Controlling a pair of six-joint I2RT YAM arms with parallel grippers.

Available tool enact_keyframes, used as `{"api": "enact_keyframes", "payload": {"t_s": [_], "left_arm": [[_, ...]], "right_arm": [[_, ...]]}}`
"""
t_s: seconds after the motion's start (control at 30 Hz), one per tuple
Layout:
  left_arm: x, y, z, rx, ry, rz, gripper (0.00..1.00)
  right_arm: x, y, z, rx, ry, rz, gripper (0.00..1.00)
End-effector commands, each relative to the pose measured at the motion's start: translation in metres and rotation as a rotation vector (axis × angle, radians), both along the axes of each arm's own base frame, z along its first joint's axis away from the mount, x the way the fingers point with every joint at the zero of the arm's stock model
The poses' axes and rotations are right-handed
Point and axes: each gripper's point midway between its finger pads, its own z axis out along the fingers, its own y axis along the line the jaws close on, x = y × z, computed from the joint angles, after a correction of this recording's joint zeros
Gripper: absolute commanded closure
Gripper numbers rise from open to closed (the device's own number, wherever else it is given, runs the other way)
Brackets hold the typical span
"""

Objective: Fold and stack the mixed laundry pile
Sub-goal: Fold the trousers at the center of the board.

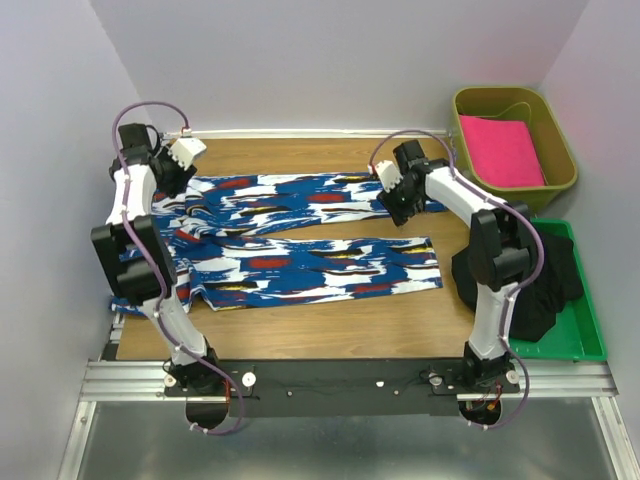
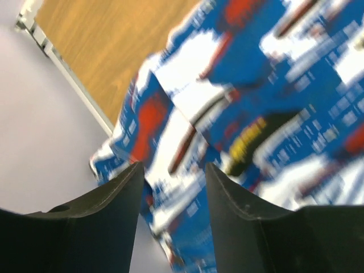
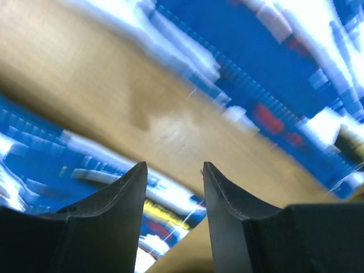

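Cloth [image 1: 300, 265], soft and blue with white, red and black blotches, lies flat in two long strips on the wooden worktop [image 1: 330, 325]. The black garment [image 1: 555, 285] sits crumpled in a green tray [image 1: 585, 335] at the right.

Left wrist: left jaws apart, nothing between them, over blurred cloth [image 2: 273, 96].

Right wrist: right jaws apart, over bare worktop [image 3: 170, 122] between the strips.

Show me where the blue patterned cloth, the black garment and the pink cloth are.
blue patterned cloth [image 1: 310, 268], top external view, middle of its nearer strip.
black garment [image 1: 548, 300], top external view, its bunched right side.
pink cloth [image 1: 500, 150], top external view, centre of its top face.
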Motion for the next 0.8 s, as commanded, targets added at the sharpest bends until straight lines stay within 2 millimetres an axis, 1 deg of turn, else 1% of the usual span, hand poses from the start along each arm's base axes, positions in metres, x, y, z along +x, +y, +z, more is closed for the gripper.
{"api": "enact_keyframes", "payload": {"t_s": [0.0, 0.03, 0.07, 0.1, 0.13, 0.17, 0.2, 0.23, 0.27, 0.3, 0.33, 0.37, 0.4, 0.43, 0.47, 0.5, 0.57, 0.6, 0.63, 0.67, 0.7, 0.73, 0.77], "left_arm": [[0.067, -0.011, 0.013, -0.085, -0.070, 0.006, 0.38], [0.074, -0.016, 0.012, -0.096, -0.067, -0.008, 0.36], [0.082, -0.019, -0.004, -0.103, -0.043, -0.013, 0.35], [0.093, -0.024, 0.002, -0.091, -0.066, -0.028, 0.35], [0.098, -0.037, -0.002, -0.089, -0.060, -0.053, 0.35], [0.104, -0.043, -0.015, -0.090, -0.043, -0.066, 0.35], [0.110, -0.049, -0.015, -0.088, -0.050, -0.077, 0.35], [0.115, -0.061, -0.018, -0.087, -0.047, -0.099, 0.35], [0.117, -0.066, -0.030, -0.100, -0.031, -0.106, 0.35], [0.123, -0.069, -0.028, -0.103, -0.041, -0.110, 0.35], [0.125, -0.076, -0.031, -0.114, -0.040, -0.123, 0.35], [0.126, -0.087, -0.039, -0.119, -0.027, -0.146, 0.36], [0.125, -0.093, -0.043, -0.121, -0.019, -0.159, 0.37], [0.124, -0.099, -0.046, -0.129, -0.011, -0.175, 0.38], [0.123, -0.110, -0.052, -0.132, 0.001, -0.203, 0.40], [0.117, -0.116, -0.060, -0.135, 0.024, -0.213, 0.42], [0.110, -0.119, -0.073, -0.120, 0.060, -0.226, 0.48], [0.103, -0.117, -0.083, -0.119, 0.087, -0.231, 0.49], [0.095, -0.111, -0.092, -0.109, 0.122, -0.221, 0.50], [0.090, -0.105, -0.094, -0.103, 0.134, -0.216, 0.52], [0.080, -0.099, -0.105, -0.091, 0.165, -0.222, 0.53], [0.073, -0.081, -0.111, -0.073, 0.185, -0.192, 0.53], [0.068, -0.071, -0.114, -0.057, 0.196, -0.180, 0.55]], "right_arm": [[0.075, 0.002, 0.031, 0.032, -0.169, -0.049, 0.46], [0.093, 0.006, 0.035, 0.046, -0.195, -0.052, 0.46], [0.102, 0.004, 0.034, 0.046, -0.207, -0.055, 0.45], [0.109, 0.004, 0.033, 0.048, -0.213, -0.055, 0.45], [0.112, 0.006, 0.028, 0.043, -0.202, -0.053, 0.45], [0.122, 0.008, 0.020, 0.044, -0.197, -0.053, 0.46], [0.126, 0.011, 0.013, 0.046, -0.186, -0.050, 0.46], [0.126, 0.014, 0.006, 0.051, -0.169, -0.044, 0.46], [0.129, 0.016, -0.007, 0.055, -0.151, -0.048, 0.46], [0.130, 0.016, -0.014, 0.057, -0.142, -0.053, 0.46], [0.130, 0.019, -0.020, 0.062, -0.127, -0.050, 0.46], [0.130, 0.020, -0.026, 0.065, -0.118, -0.055, 0.46], [0.130, 0.020, -0.033, 0.067, -0.104, -0.056, 0.46], [0.130, 0.021, -0.037, 0.070, -0.101, -0.057, 0.46], [0.129, 0.020, -0.039, 0.071, -0.097, -0.063, 0.46], [0.125, 0.022, -0.046, 0.070, -0.081, -0.058, 0.47], [0.121, 0.023, -0.051, 0.073, -0.066, -0.054, 0.47], [0.116, 0.025, -0.055, 0.073, -0.048, -0.046, 0.47], [0.107, 0.027, -0.061, 0.073, -0.020, -0.034, 0.47], [0.100, 0.027, -0.064, 0.070, -0.002, -0.024, 0.47], [0.092, 0.033, -0.069, 0.068, 0.015, -0.007, 0.47], [0.077, 0.035, -0.076, 0.062, 0.049, 0.006, 0.47], [0.070, 0.037, -0.079, 0.063, 0.061, 0.014, 0.47]]}}
